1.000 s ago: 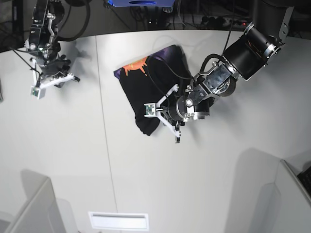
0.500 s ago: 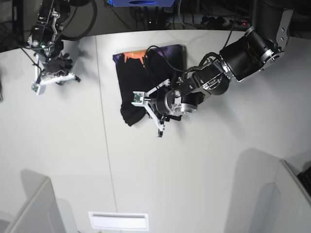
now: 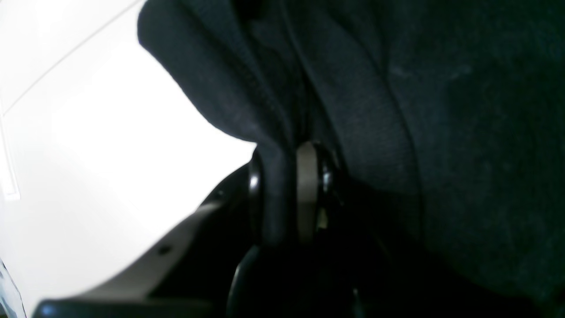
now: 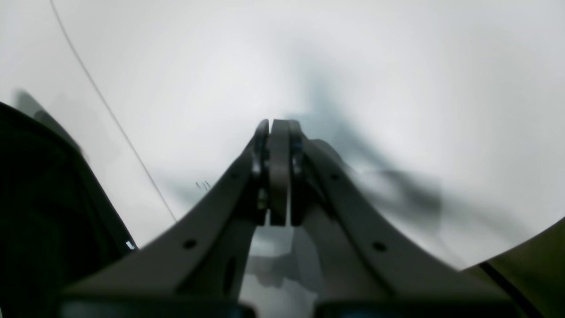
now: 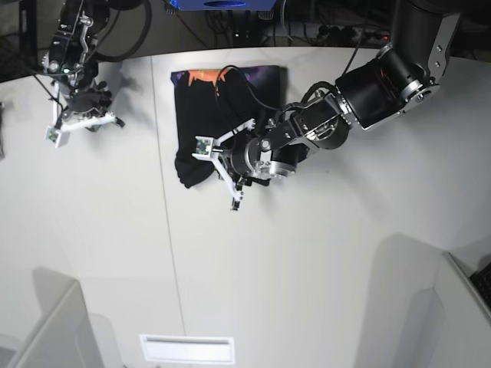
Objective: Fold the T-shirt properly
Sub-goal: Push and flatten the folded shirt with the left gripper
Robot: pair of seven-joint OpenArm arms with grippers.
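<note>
Spreading wide and pale across the whole scene: the worktop (image 5: 322,253), with a thin seam running from far to near left of centre. Lying on its far middle part: the T-shirt (image 5: 201,115), black, bunched, with an orange and purple print showing along its far edge. Reaching in low from the far right, elbow bent and forearm stretching leftward over the cloth: the left arm (image 5: 368,88). Clamping a thick fold of the black fabric at the shirt's near side: the left claw (image 3: 284,194), fingers pressing the cloth from both sides. Hanging steeply down at the far left, well apart from the shirt: the right arm (image 5: 69,46). Hovering above bare worktop, pads pressing together on nothing: the right claw (image 4: 277,172).
</note>
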